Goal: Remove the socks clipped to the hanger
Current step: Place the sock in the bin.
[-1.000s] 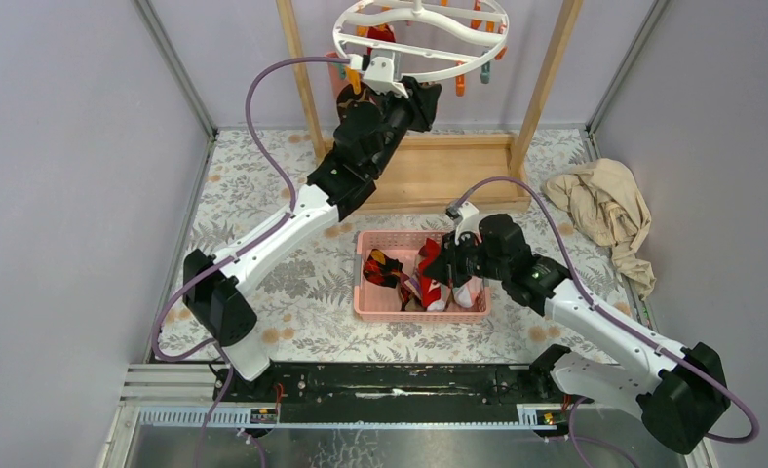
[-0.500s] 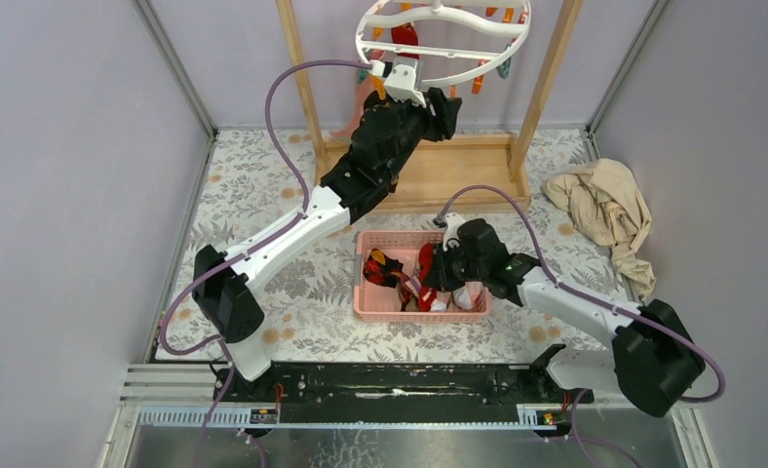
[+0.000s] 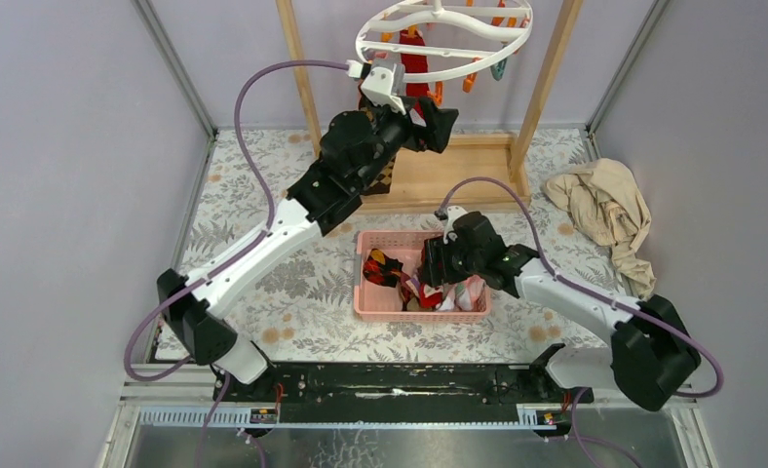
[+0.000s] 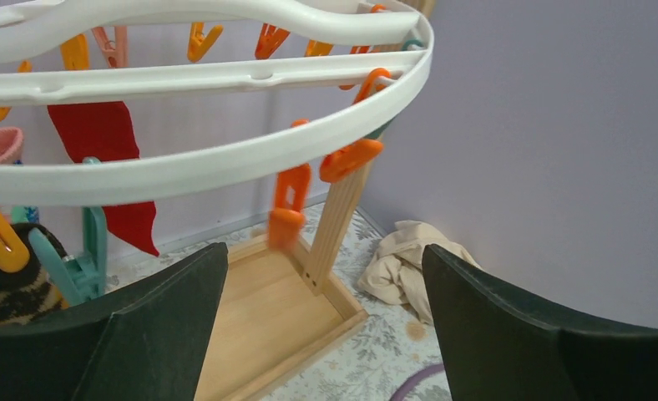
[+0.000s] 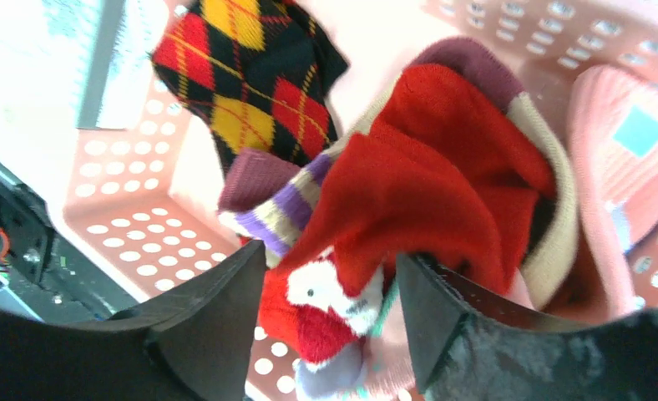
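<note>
Gaping left claw [image 4: 324, 280] and right claw [image 5: 330, 280] hold nothing; socks [image 5: 442, 167] lie in pink basket [image 5: 138, 251].

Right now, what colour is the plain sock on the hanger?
Red; the sock shows best in the left wrist view.

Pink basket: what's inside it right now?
Inside the pink basket: an argyle sock, a red sock atop a purple-striped sock, and a pink sock. The pile and the right gripper hide whatever lies underneath.
</note>
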`<state>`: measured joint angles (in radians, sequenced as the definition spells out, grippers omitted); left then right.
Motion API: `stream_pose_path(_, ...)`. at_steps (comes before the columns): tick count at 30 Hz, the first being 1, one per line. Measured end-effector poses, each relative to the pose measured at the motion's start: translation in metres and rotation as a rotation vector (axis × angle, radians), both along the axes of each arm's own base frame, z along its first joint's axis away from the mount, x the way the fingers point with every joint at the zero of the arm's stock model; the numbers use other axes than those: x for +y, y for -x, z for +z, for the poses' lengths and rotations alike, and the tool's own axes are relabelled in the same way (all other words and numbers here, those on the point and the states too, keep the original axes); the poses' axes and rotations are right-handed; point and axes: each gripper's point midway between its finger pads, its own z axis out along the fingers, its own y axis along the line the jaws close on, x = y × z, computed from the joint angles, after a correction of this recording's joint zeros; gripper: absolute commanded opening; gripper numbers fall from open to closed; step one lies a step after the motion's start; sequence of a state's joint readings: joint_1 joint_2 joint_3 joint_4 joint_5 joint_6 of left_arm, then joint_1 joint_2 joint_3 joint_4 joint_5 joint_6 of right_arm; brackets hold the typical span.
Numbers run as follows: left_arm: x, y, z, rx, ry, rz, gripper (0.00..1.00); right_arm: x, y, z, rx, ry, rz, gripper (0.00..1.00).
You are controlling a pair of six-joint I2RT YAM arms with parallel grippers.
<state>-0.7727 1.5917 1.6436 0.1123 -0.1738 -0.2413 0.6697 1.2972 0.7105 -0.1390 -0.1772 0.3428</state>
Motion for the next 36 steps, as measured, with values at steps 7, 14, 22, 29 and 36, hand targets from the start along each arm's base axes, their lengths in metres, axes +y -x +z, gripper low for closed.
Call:
stream_pose_path(7, 0.014, 0.03, 0.01, -0.003, 0.02, -0.058, 0.99, 0.005, -0.01, 0.077, -0.137, -0.092, -0.004, 0.8)
stream_pose_path(14, 0.018, 0.053, 0.006, 0.019, 0.005, -0.13, 0.99, 0.006, -0.008, 0.126, -0.21, -0.156, 0.004, 0.83)
stream_pose_path(22, 0.035, 0.085, -0.006, 0.045, -0.001, -0.186, 0.99, 0.002, -0.003, 0.133, -0.235, -0.181, 0.003, 0.84)
stream_pose_path(29, 0.059, 0.108, -0.023, 0.072, 0.004, -0.177, 0.99, -0.005, 0.007, 0.091, -0.168, -0.147, -0.01, 0.9)
stream_pose_path(36, 0.077, 0.125, -0.045, 0.128, 0.013, -0.164, 0.99, -0.01, 0.016, 0.06, -0.104, -0.128, -0.03, 0.99)
